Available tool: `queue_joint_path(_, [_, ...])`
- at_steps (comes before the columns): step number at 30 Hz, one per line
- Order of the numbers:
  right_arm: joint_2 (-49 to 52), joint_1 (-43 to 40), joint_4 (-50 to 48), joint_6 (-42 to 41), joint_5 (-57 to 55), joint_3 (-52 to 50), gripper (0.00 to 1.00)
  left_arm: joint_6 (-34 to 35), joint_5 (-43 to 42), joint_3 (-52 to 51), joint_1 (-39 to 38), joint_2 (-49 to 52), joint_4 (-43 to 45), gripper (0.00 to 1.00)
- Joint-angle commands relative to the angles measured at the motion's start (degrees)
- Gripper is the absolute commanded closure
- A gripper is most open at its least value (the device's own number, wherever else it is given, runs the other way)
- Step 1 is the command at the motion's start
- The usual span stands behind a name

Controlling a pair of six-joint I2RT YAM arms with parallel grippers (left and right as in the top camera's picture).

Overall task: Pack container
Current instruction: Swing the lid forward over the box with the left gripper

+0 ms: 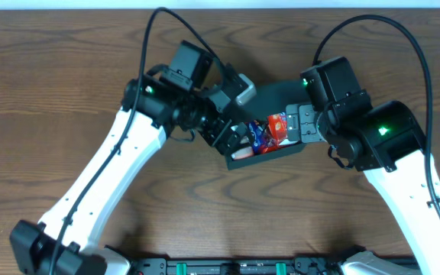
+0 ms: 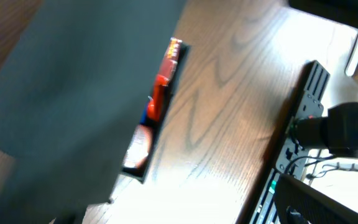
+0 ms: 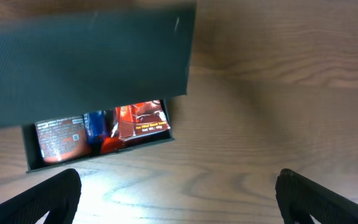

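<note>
Container: the container sat mid-table, between my two arms, its front wall turned to my right wrist camera.
Lid: the lid hung tilted over the box, hinged at the far side and covering the back part. It was not yet down flat.
Contents: a red packet, a blue item and an orange can showed in the gap under the lid, side by side along the front wall. I judged the packing done and closing the lid to be the step in hand.
Right jaws: spread wide and holding nothing, with the fingers low at either corner of my wrist view, well above the box.
Left jaws: up against the lid's left edge in the overhead view. My left wrist camera was partly filled by the lid's grey face, so I could not tell whether they gripped it or only leaned on it.
Table: bare wood all round the box, so nothing stood in the lid's path.
How to do it well: I thought the lid should come down slowly about its hinge. The right jaws would steady the front wall so the box would not slide.
Watch for: the red packet stood tallest, and it might catch the lid's edge or be pinched.
Check: the lid should lie level on all the walls with no snack peeking out.
</note>
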State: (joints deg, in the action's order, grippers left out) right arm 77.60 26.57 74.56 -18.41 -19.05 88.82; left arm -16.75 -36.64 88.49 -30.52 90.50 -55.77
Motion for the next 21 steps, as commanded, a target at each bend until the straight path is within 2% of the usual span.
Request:
queue_joint_path(1, [-0.5,-0.7,0.0,0.2,-1.7,0.0,0.01,1.2,4.8,0.6,-1.4,-4.3,-0.1,0.05])
queue_joint_path(4, [-0.5,-1.0,0.0,0.2,-1.7,0.0,0.01,3.0,10.5,0.6,-1.4,-8.0,-0.3,0.05])
queue_joint_path(9, [-0.5,-1.0,0.0,0.2,-0.3,0.0,0.01,4.2,15.3,0.6,-1.4,-12.9,-2.4,0.05])
queue_joint_path(17, [-0.2,-1.0,-1.0,0.4,0.0,0.0,0.01,5.7,16.7,0.6,-1.4,-15.3,-9.7,0.05])
queue_joint_path(21, [0.1,-1.0,-0.8,0.5,0.0,0.0,0.01,5.6,20.7,-1.9,-1.3,-14.7,-7.4,0.05])
